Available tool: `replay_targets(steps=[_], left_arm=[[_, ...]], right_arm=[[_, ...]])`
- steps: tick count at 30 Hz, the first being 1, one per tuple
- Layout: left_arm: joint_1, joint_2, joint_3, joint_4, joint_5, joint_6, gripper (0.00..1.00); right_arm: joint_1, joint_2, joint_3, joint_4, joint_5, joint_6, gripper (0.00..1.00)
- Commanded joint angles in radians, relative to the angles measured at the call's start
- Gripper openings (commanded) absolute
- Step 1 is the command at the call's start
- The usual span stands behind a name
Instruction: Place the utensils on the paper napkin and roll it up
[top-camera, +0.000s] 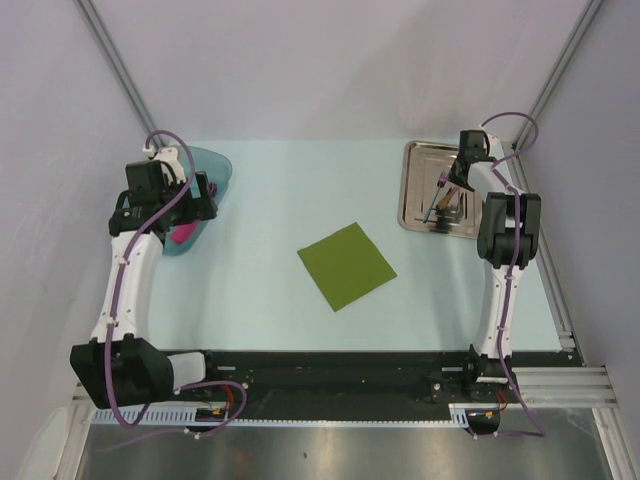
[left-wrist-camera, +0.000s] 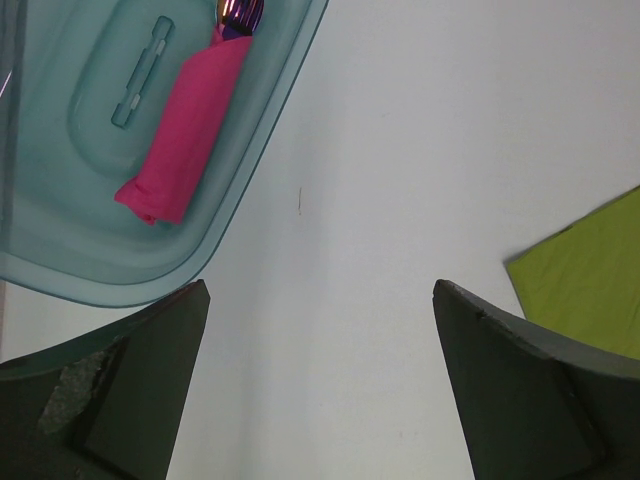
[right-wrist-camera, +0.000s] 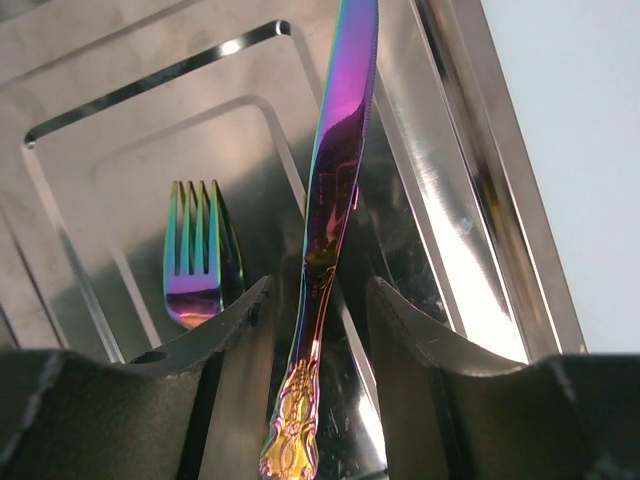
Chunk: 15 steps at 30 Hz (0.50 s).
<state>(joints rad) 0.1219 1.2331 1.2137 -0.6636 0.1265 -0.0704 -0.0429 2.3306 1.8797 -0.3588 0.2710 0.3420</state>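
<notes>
Lying askew near the middle of the pale blue table (top-camera: 270, 200) in the top view was the thin, flat, olive-green square paper napkin (top-camera: 347, 265). The left arm (top-camera: 130, 260) reached to the far left, its end beside a teal translucent plastic tub (top-camera: 222, 167). The right arm (top-camera: 505, 250) reached over a silver rectangular metal tray (top-camera: 420, 168) at the far right, well apart from the napkin, and a slim purple streak of cutlery showed under its end. From the left wrist, the left jaws stood wide apart with nothing between them, their two dark fingers (left-wrist-camera: 120, 400) hanging over the table just beside the tub. In the tub lay a pink napkin rolled around iridescent cutlery (left-wrist-camera: 240, 12), and a corner of the green napkin showed at the right edge. From the right wrist, a slim metal knife with a rainbow sheen (right-wrist-camera: 335, 200) ran between the dark fingers (right-wrist-camera: 225, 350) of the right jaws. Its ornate golden handle was nearest the camera and its blade crossed the tray's stepped floor. A matching iridescent metal fork (right-wrist-camera: 200, 265) lay in the tray just left of the knife, tines pointing away. The right jaws stood narrowly apart at their tips, with tray showing on each side of the knife. I could not tell whether they pressed on the handle.
</notes>
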Motion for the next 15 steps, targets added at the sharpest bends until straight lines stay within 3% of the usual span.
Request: replay_targets(steps=[1, 10, 15], left_arm=[[-0.002, 0.002, 0.021, -0.008, -0.031, 0.021, 1.00], [-0.002, 0.012, 0.040, -0.021, -0.047, 0.027, 1.00], [-0.002, 0.013, 0.056, -0.031, -0.045, 0.024, 0.99]], right_arm=[[0.009, 0.033, 0.042, 0.037, 0.040, -0.020, 0.45], [0.009, 0.067, 0.061, -0.064, 0.028, -0.067, 0.36], [-0.023, 0.056, 0.042, -0.137, -0.067, -0.057, 0.33]])
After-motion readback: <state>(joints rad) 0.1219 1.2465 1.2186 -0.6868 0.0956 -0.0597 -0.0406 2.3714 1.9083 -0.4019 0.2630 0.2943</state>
